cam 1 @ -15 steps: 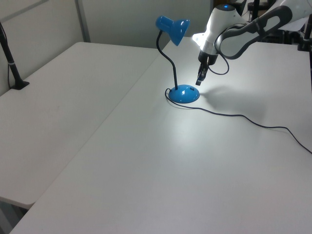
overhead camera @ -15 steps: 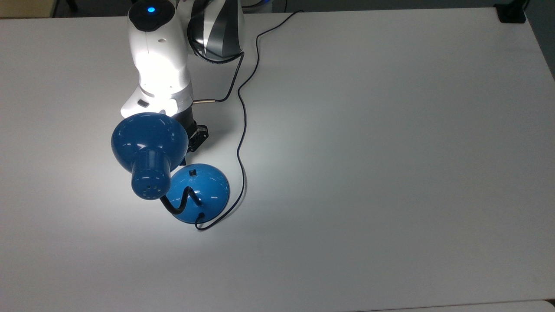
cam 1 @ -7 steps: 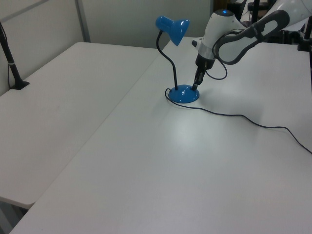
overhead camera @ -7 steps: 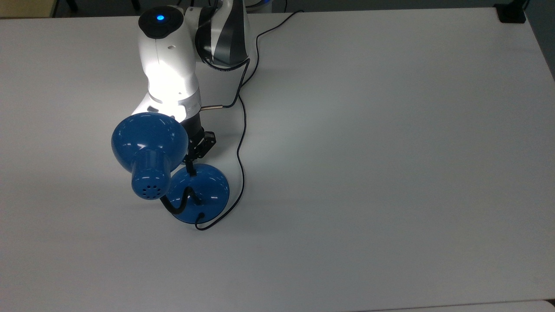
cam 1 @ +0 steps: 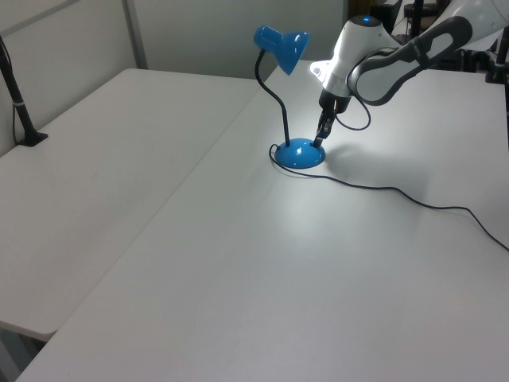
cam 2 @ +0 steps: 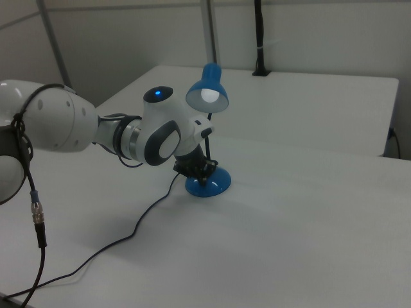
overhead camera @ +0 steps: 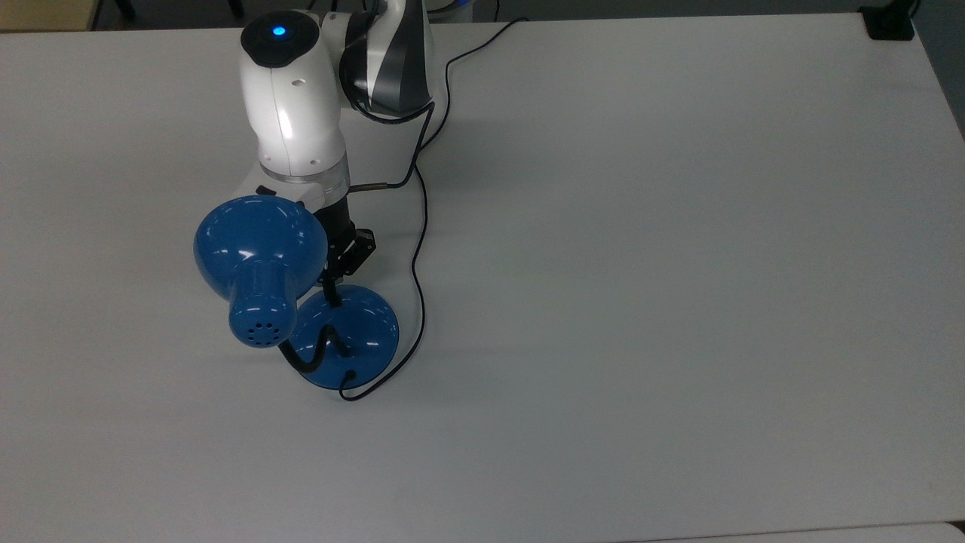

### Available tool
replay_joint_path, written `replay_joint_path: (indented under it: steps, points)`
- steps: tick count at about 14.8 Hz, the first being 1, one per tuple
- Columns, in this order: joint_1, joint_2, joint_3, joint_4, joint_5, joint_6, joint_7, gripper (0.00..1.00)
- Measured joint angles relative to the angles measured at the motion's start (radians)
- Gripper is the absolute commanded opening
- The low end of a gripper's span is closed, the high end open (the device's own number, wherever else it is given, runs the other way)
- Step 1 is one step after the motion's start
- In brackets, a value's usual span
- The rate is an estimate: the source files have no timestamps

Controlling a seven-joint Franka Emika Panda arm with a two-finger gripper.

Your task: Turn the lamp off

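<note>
- The lamp (overhead camera: 301,302) stands on the white table (overhead camera: 678,302), toward the top view's left, its round blue base (overhead camera: 354,335) flat on the surface and its blue shade (overhead camera: 256,256) raised on the bent black gooseneck (cam 1: 274,95).
- The gripper (overhead camera: 332,290) points down at the base, its tip touching or just above the dome's edge nearest the arm, where the small switch sat a second ago; the switch is now hidden under the tip.
- The claw's fingers are together.
- Compared with a second ago, the arm (overhead camera: 294,98) has shifted toward the top view's right and come down, closing the gap between tip and base; over the last half second it has barely moved.
- The lighting differs: a second ago a bright pool lay on the table and the wrist glared white; half a second ago the left view still showed a soft bright patch on the table by the base.
- Now the left view still shows a soft bright patch on the table by the base, and the right view shows the bulb (cam 2: 208,96) white inside the shade.
- The thin black cord (overhead camera: 419,249) runs in the same curve from the base toward the table's far edge.
</note>
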Motion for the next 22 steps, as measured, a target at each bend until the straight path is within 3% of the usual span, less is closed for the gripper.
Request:
replay_joint_path:
  steps: [6,10,17,22]
  points:
    - [0.0,-0.002,0.0,-0.004,0.0,-0.024,0.0,0.0]
    - [0.0,-0.02,0.003,-0.001,0.0,-0.173,0.0,0.0]
    - [0.029,-0.235,0.015,0.021,0.0,-0.548,0.069,0.06]
    - [0.093,-0.349,0.016,0.047,0.0,-0.683,0.183,0.21]
